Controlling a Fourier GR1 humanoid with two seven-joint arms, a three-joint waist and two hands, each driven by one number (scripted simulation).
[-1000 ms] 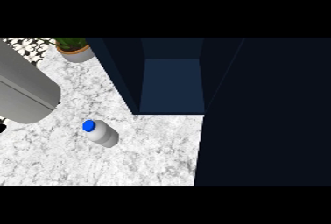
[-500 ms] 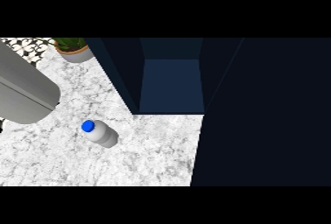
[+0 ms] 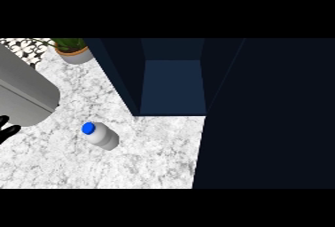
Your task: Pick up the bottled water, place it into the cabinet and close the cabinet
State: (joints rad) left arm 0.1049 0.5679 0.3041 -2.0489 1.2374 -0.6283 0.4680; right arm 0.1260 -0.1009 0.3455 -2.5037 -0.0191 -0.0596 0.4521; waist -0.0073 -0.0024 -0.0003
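Bottled water point(image 3: 100, 135) stands upright mid-counter point(image 3: 131, 168), before the open cabinet point(image 3: 173, 86). My left hand point(image 3: 8, 128) shows at the counter's left edge, fingers spread, holding nothing; my right is unseen. Risk: a sideways reach could topple the bottle

Only black fingertips of the left hand point(image 3: 8, 128) are seen at the left edge; the palm is cut off. Above them, a grey object point(image 3: 23, 88) is cropped. Far beyond, a potted plant point(image 3: 73, 48) is cut by the top band.
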